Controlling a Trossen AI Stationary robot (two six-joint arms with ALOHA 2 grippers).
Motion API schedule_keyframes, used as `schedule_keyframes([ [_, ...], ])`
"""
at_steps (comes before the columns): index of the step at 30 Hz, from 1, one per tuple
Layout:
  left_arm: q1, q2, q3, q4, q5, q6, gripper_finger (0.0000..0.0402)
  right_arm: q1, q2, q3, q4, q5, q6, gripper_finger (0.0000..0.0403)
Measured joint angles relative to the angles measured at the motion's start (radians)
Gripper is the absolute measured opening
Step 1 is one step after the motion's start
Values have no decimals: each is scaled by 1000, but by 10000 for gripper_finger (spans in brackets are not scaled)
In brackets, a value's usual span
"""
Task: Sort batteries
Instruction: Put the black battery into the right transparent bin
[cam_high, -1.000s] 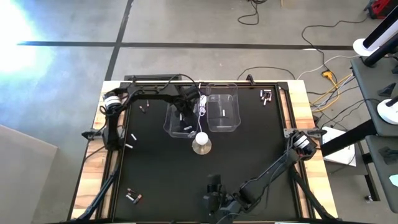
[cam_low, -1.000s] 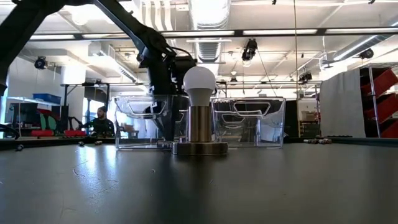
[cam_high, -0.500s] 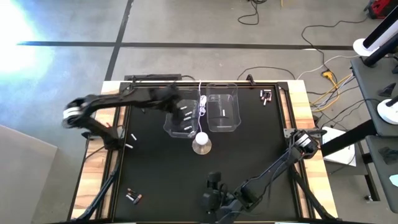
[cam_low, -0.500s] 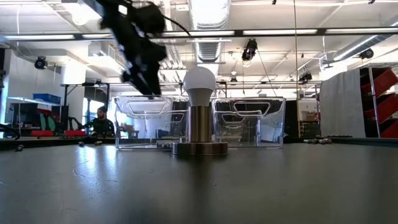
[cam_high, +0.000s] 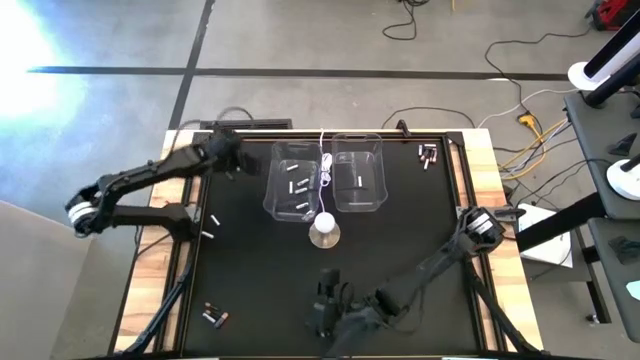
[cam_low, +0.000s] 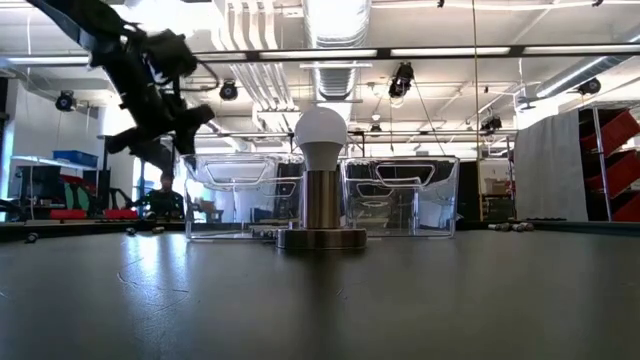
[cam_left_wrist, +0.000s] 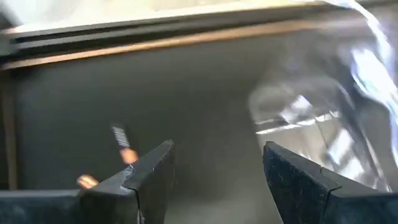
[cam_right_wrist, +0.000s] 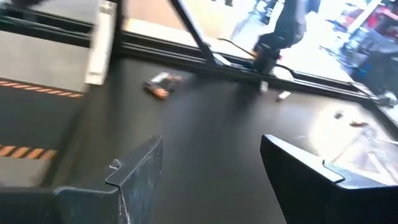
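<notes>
Two clear bins stand at the far middle of the black mat: the left bin (cam_high: 275, 195) holds several silvery-white batteries (cam_high: 298, 187), the right bin (cam_high: 378, 180) one battery (cam_high: 359, 181). Loose batteries lie at the far right (cam_high: 428, 153), by the left edge (cam_high: 208, 226) and at the near left (cam_high: 214, 317). My left gripper (cam_high: 230, 163) hovers open, raised above the mat (cam_low: 158, 140), left of the left bin; dark copper-tipped batteries (cam_left_wrist: 124, 146) lie beyond its fingers. My right gripper (cam_high: 325, 295) stands open near the front edge, with loose batteries (cam_right_wrist: 158, 84) ahead of it.
A round metal base with a white bulb-like top (cam_high: 323, 231) stands just in front of the gap between the bins, its white cable (cam_high: 323, 165) running between them to the far edge. A raised frame (cam_high: 460, 180) borders the mat. Open mat lies between the base and my right gripper.
My left gripper has risen out of the left bin and swung toward the table's left edge, ending above the mat beside the bin. The silvery-white batteries stay in the bin. My right gripper has shifted a little toward the left edge.
</notes>
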Motion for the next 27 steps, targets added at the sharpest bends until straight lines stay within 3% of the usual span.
schedule_keyframes([
  [4,175,69,15,-2,6,5,222,-71,-1,-19,2,0,21,263],
  [8,258,157,11,8,6,-3,222,-124,-1,-53,-39,-14,69,263],
  [13,263,278,35,62,-6,-33,222,-155,-1,-62,-26,-52,62,263],
  [18,241,371,80,4,-42,-40,217,-167,-5,-65,-59,-79,48,262],
  [27,211,420,86,-16,-51,-114,149,-165,-58,-73,-178,-79,35,250],
])
